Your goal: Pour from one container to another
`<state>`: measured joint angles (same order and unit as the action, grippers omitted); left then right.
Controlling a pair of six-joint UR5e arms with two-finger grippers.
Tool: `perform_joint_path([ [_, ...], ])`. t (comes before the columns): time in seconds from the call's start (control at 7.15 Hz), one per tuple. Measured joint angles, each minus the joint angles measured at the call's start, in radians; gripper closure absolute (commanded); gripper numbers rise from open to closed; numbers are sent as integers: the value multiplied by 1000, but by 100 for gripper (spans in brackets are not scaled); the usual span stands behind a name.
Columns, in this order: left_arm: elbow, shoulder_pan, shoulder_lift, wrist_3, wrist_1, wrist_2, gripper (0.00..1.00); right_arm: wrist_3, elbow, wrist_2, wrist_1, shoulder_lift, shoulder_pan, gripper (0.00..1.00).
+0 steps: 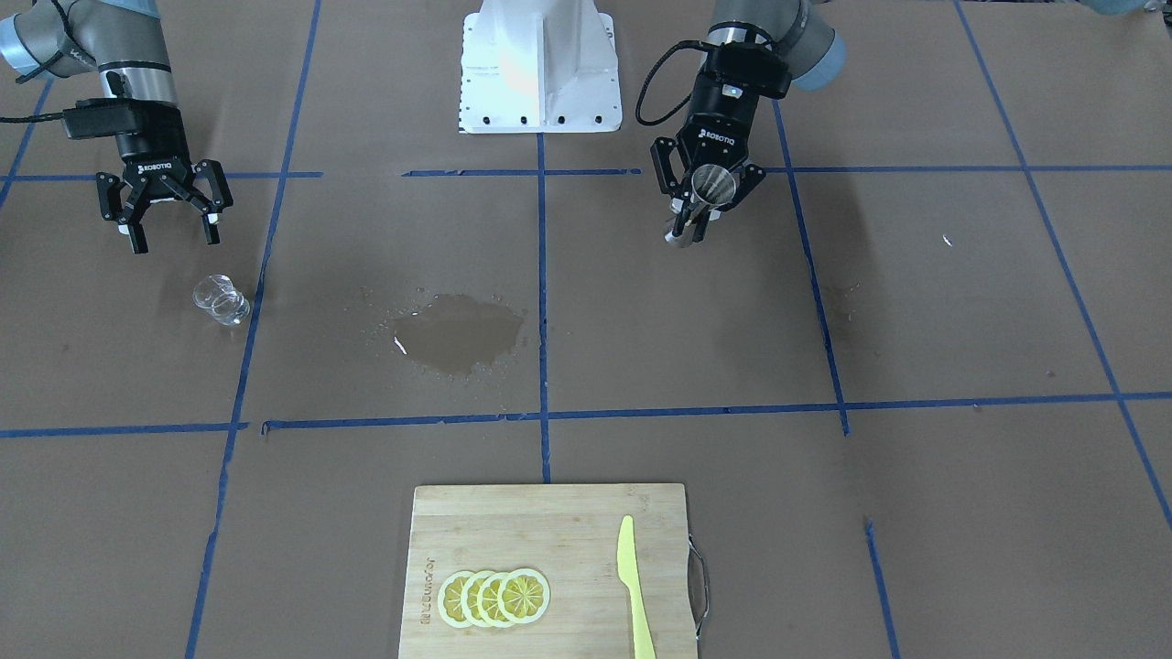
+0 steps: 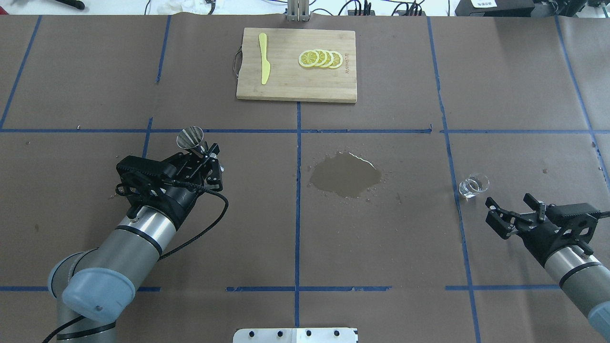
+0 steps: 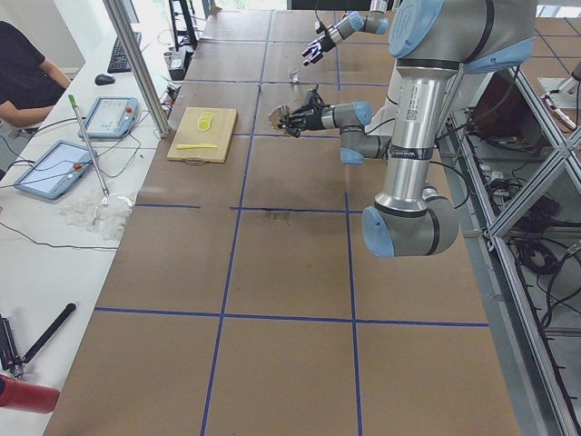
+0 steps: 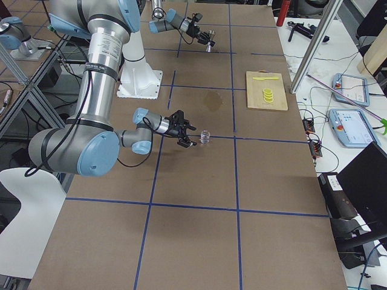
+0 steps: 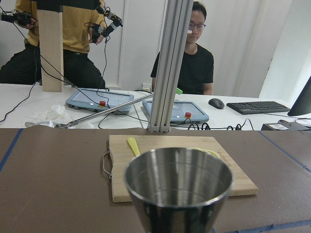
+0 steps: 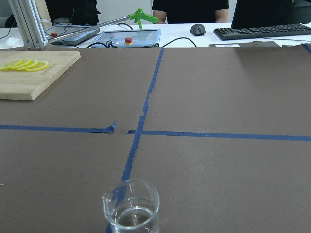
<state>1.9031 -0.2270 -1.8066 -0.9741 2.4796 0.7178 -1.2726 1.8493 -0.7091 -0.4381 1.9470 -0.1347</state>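
A steel cup [image 2: 190, 137] is held above the table, with my left gripper [image 2: 204, 153] shut on its narrow middle. In the left wrist view the cup [image 5: 178, 187] stands upright with its mouth up, and its bottom is hidden. From the front, the cup [image 1: 712, 183] sits between the left gripper's [image 1: 707, 203] fingers. A small clear glass beaker [image 2: 473, 186] holding a little clear liquid stands on the table. My right gripper [image 2: 514, 206] is open just behind the beaker and does not touch it. The beaker [image 6: 131, 208] shows low in the right wrist view.
A wet puddle [image 2: 345, 175] darkens the brown paper between the two arms. A wooden cutting board [image 2: 286, 85] at the far edge carries lemon slices [image 2: 320, 58] and a yellow knife [image 2: 263, 64]. People sit at a desk beyond the table.
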Motion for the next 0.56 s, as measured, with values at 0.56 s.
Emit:
perform_joint_path([
  [0.56,-4,-2,7,0,1,1,100,230,-254,58,214,-168,36,0],
])
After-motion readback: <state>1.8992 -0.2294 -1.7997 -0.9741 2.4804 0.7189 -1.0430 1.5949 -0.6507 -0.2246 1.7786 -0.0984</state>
